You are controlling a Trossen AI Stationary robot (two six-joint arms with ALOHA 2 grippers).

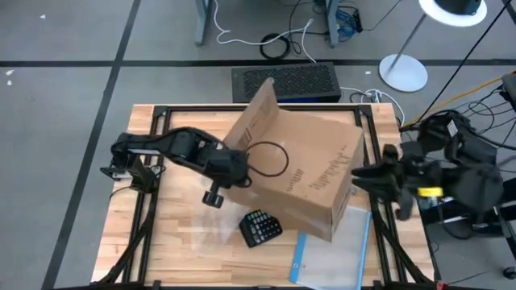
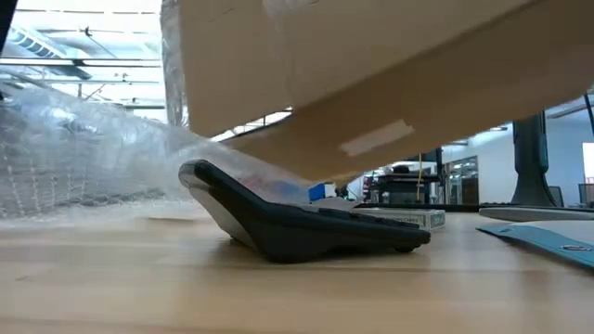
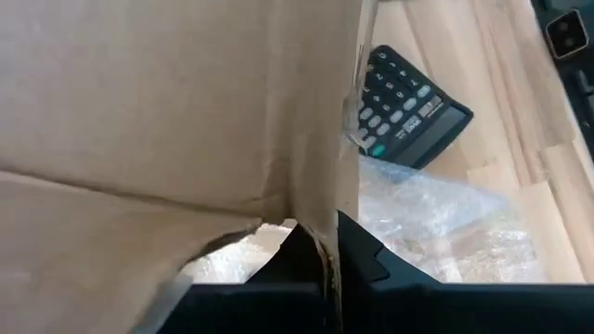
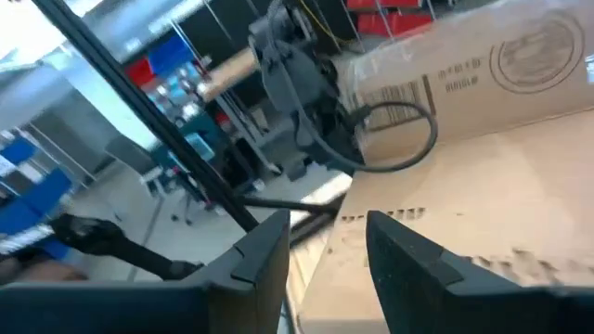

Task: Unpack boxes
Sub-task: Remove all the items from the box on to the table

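Calculator [image 2: 306, 223]: black, nearest the low camera, flat on the wooden table [image 1: 177, 258], just under the raised carton edge; looks already unpacked.
Bubble wrap [image 2: 74, 148]: clear sheet beside the calculator, likely loose packing.
Left gripper [image 3: 325, 264]: 2 fingers clamped shut on the carton's wall edge, apparently to tip it up.
Cardboard box [image 1: 310, 173]: mid-table, tilted, 1 flap [image 1: 258, 113] standing up, open side towards the left arm.
Plastic pouch [image 1: 334, 262]: clear, blue-edged, partly under the box.
Right gripper [image 4: 325, 250]: at the box's right side, jaws part open and empty, in the air just off it.
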